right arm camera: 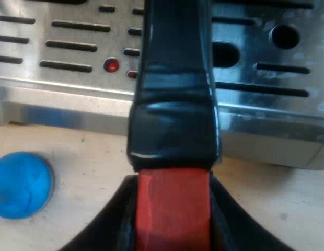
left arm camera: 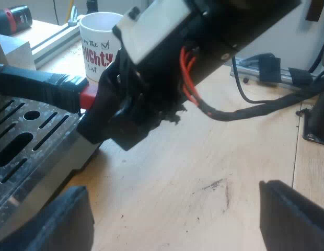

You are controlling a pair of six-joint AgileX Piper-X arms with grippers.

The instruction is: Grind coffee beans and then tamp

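Observation:
The holder's dark handle (left arm camera: 42, 83) reaches out over the espresso machine's drip tray (left arm camera: 26, 136), and its red end (left arm camera: 88, 97) sits inside my right gripper (left arm camera: 123, 117). In the right wrist view the handle (right arm camera: 175, 104) runs straight out from the tray (right arm camera: 73, 52). Its red end (right arm camera: 172, 209) is pressed between the black fingers (right arm camera: 117, 219) of my right gripper (right arm camera: 172, 225), which is shut on it. My left gripper (left arm camera: 177, 219) hangs open above the bare wooden table (left arm camera: 204, 162), close to the tray's edge, with nothing between its fingers.
A white mug (left arm camera: 99, 44) with printed lettering stands beyond the right arm. A blue tamper (right arm camera: 21, 184) rests on the table beside the drip tray's edge. A metal rail (left arm camera: 52, 42) and black brackets (left arm camera: 269, 68) lie farther off.

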